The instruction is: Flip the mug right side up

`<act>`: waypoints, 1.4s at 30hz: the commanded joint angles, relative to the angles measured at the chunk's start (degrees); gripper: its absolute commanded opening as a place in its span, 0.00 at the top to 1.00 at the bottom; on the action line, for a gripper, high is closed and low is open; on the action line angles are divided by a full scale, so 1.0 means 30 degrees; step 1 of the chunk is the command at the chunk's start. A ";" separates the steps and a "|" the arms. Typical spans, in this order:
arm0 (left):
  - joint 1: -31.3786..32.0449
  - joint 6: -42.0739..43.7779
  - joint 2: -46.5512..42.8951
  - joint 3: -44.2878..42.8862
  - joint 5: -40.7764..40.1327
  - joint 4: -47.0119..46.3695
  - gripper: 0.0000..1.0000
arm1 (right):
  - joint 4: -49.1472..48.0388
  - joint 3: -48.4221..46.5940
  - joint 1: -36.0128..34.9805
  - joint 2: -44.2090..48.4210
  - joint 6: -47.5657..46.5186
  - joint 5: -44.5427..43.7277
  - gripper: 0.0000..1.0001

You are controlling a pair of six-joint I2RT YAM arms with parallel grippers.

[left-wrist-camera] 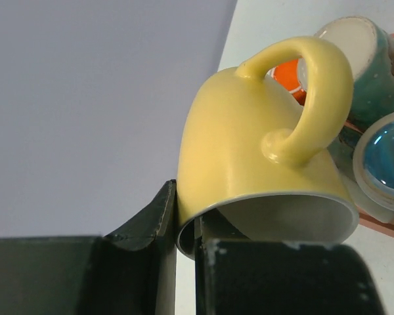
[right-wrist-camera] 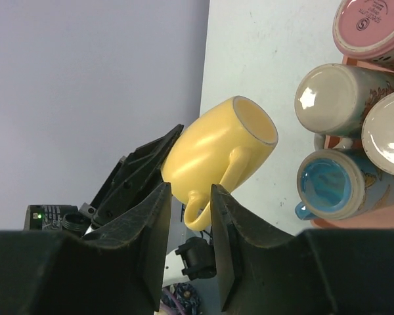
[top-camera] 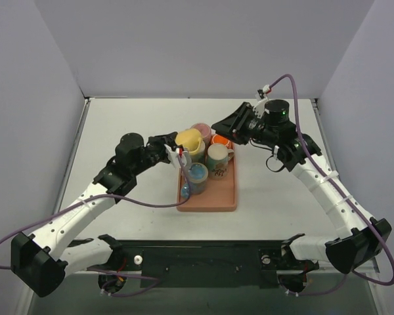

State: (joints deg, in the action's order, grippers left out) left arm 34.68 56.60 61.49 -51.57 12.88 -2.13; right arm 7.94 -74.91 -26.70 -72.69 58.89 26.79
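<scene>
The yellow mug (top-camera: 190,141) hangs in the air over the far left corner of the tray (top-camera: 210,202), tipped on its side. Its mouth faces my left gripper (top-camera: 174,147) and its base points away. In the left wrist view my left gripper (left-wrist-camera: 187,216) is shut on the mug (left-wrist-camera: 249,151), one finger outside the rim and one inside. My right gripper (top-camera: 221,125) is just right of it. In the right wrist view the mug's (right-wrist-camera: 217,147) handle loop shows beyond the fingertips of my right gripper (right-wrist-camera: 189,190), which is open, its fingers clear of the loop.
The terracotta tray holds several other mugs: a pink one (top-camera: 201,129), an orange one (top-camera: 220,140), a patterned one (top-camera: 217,161) and a blue one (top-camera: 196,177). White walls close the table at the back and sides.
</scene>
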 commanded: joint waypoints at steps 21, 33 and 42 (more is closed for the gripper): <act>-1.1002 -1.5408 1.6181 -1.5886 -0.0918 2.0431 1.00 | 0.6579 0.0007 0.0434 0.2899 -1.1042 -0.5468 0.42; -1.0943 -1.5907 1.9634 -1.8191 -0.2741 2.1533 1.00 | 0.7107 0.1681 -0.0972 0.2959 -1.4124 -0.5969 0.41; -1.0973 -1.6434 2.1485 -2.2654 -0.2070 2.5144 0.71 | 0.7137 0.1066 -0.3225 0.1934 -1.4533 -0.7372 0.36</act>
State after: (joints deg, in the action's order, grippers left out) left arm 1.83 8.08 126.89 -115.92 4.69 68.25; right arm 29.06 -69.78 -32.77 -65.23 17.19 8.10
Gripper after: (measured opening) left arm 0.220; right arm 0.597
